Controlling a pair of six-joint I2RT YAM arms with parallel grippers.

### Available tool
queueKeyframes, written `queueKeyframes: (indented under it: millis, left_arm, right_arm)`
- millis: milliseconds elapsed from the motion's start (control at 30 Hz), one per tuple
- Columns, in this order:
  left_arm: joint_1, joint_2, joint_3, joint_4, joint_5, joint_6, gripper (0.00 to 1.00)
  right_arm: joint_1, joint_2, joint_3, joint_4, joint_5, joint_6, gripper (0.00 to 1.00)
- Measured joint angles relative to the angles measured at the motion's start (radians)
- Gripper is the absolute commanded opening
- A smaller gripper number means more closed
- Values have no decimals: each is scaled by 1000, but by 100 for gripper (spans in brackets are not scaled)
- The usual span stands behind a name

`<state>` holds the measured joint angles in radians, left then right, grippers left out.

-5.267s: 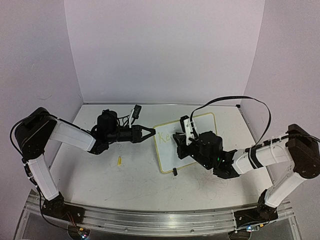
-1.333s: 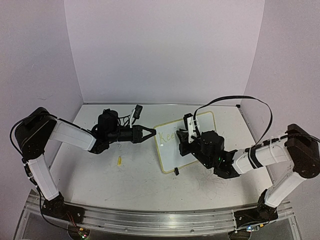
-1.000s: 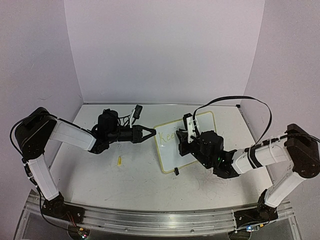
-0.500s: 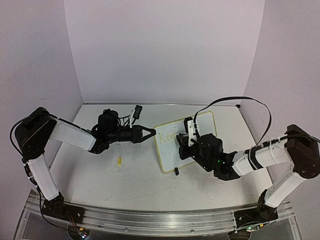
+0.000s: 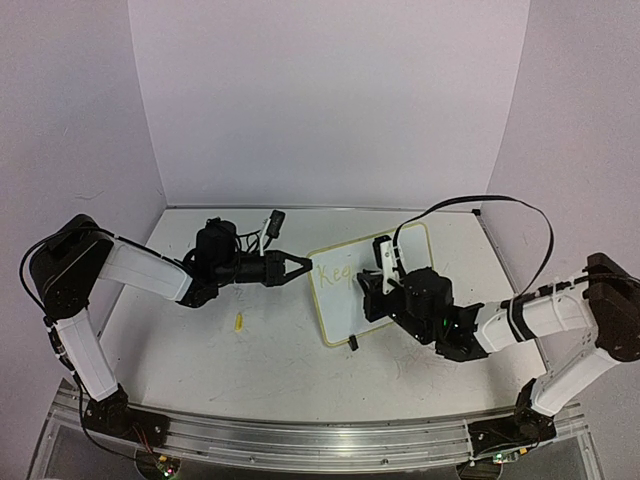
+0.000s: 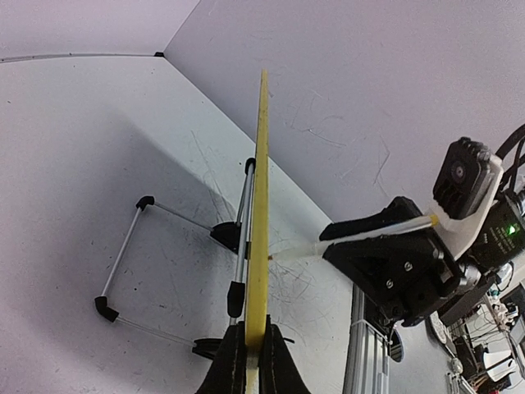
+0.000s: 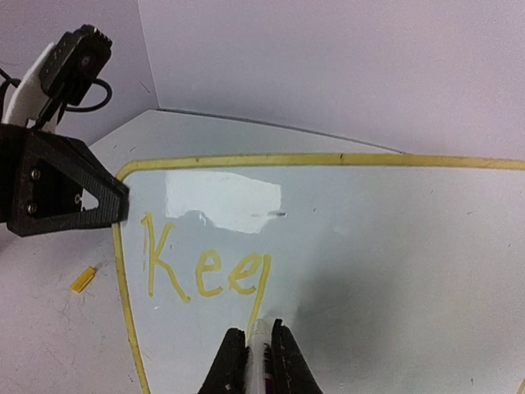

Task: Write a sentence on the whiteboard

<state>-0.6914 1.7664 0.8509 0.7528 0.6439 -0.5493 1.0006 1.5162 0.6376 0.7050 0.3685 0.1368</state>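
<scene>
The whiteboard [image 5: 338, 312] stands tilted at mid-table, a white board with a yellow-green rim. My left gripper [image 5: 303, 265] is shut on the board's left edge. In the left wrist view that rim [image 6: 261, 197] runs up from between the fingers [image 6: 231, 361]. My right gripper [image 7: 257, 345] is shut on a white marker [image 7: 260, 338] whose tip touches the board face [image 7: 394, 246]. The sentence [image 7: 205, 271] reads "Kee" in yellow-green, with one long downstroke after it ending at the marker tip. From above, the right gripper [image 5: 366, 284] is just right of the writing.
A small yellow cap [image 5: 239, 321] lies on the scuffed tabletop left of the board, also in the right wrist view [image 7: 83, 279]. The board's wire stand with black feet [image 6: 123, 254] rests behind it. Purple walls close in three sides.
My right gripper has slid towards the near edge of the board with the marker, drawing a downstroke after "Kee". The left gripper and the board have not moved.
</scene>
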Motion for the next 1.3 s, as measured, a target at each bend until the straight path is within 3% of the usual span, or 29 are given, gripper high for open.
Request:
queueKeyframes:
  millis: [533,1300]
  left_arm:
    - [-1,0,8,-2,8,0,0]
    - [-1,0,8,-2,8,0,0]
  right_arm:
    - [-47,11,43,59,-79,-88,0]
    - [-46,40,48,73,9,-87,0]
